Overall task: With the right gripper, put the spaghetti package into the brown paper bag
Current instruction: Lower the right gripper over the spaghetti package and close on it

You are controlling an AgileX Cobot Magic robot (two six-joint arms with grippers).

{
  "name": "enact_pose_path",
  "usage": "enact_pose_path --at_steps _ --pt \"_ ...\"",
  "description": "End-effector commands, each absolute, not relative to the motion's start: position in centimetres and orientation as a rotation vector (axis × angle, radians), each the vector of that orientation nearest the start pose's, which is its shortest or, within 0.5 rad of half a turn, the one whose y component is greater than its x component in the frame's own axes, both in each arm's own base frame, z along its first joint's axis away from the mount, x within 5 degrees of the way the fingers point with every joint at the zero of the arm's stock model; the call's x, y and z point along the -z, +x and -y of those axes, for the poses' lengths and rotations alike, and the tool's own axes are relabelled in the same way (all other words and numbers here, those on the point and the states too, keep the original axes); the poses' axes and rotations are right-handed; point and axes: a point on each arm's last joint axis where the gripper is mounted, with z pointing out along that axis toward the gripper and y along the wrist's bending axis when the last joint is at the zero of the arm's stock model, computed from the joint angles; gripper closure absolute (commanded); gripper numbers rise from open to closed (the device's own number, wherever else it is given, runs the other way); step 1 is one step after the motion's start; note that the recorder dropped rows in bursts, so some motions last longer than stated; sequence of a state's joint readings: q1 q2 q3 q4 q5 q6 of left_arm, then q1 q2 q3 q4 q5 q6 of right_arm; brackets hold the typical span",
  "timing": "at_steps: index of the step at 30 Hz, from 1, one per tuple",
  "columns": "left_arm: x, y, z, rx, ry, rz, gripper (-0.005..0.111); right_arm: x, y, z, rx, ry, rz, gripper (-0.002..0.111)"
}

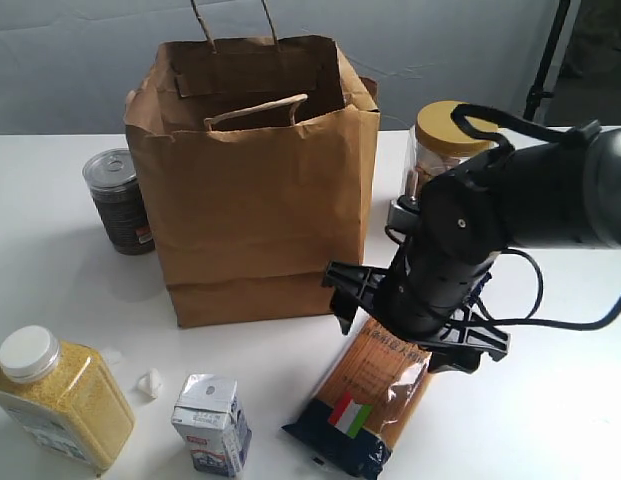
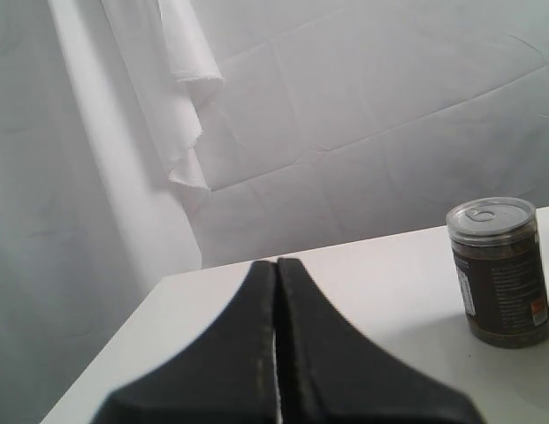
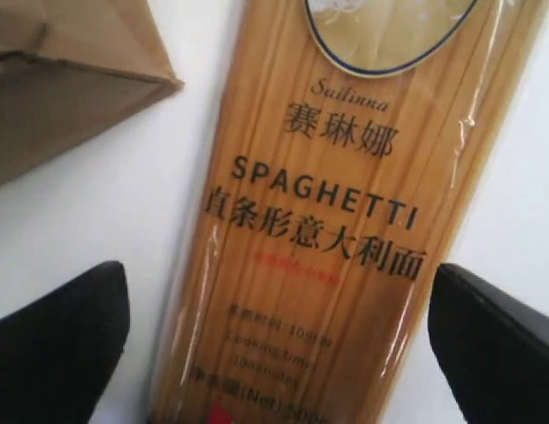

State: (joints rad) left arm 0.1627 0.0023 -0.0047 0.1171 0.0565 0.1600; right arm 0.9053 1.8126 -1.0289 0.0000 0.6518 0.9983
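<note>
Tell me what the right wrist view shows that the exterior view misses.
Wrist only: SPAGHETTI lettering; black fingers open either side of the long clear packet of yellow spaghetti. Exterior only: silver-topped tin can, small white carton, white-capped bottle of yellow grains, yellow-lidded jar. Both: that packet, the right gripper, crinkled brown paper bag, white table.

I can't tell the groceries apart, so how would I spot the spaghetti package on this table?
Find the tall brown paper bag at centre. Before its right front corner, under the black right end effector, lies the spaghetti package. It is the only long flat clear packet, yellow strands with a navy end and Italian flag, unlike the boxy carton beside it.
</note>
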Motion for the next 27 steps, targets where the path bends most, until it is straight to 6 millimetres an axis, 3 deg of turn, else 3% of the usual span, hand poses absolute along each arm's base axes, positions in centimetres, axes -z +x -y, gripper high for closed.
enact_pose_path --at_steps 1,13,19,22,26,27 --pt "-20.9 5.6 -1.0 -0.349 0.076 -1.541 0.107 -14.3 20.7 -26.3 -0.226 0.129 -3.011 0.024" --pt "-20.9 5.6 -1.0 -0.349 0.076 -1.541 0.107 -11.7 21.3 -26.8 -0.209 0.132 -3.006 0.020" --pt "-20.9 5.6 -1.0 -0.349 0.076 -1.541 0.107 -10.2 21.3 -26.8 -0.159 0.136 -3.030 0.025" --pt "-20.9 5.6 -1.0 -0.349 0.076 -1.541 0.107 -10.4 21.1 -26.6 -0.142 0.195 -3.038 0.049" --pt "-20.9 5.6 -1.0 -0.349 0.076 -1.541 0.107 -10.9 20.3 -25.6 -0.216 0.249 -3.003 0.106" --pt "-20.9 5.6 -1.0 -0.349 0.076 -1.541 0.107 -10.9 20.0 -25.2 -0.228 0.271 -3.000 0.108"
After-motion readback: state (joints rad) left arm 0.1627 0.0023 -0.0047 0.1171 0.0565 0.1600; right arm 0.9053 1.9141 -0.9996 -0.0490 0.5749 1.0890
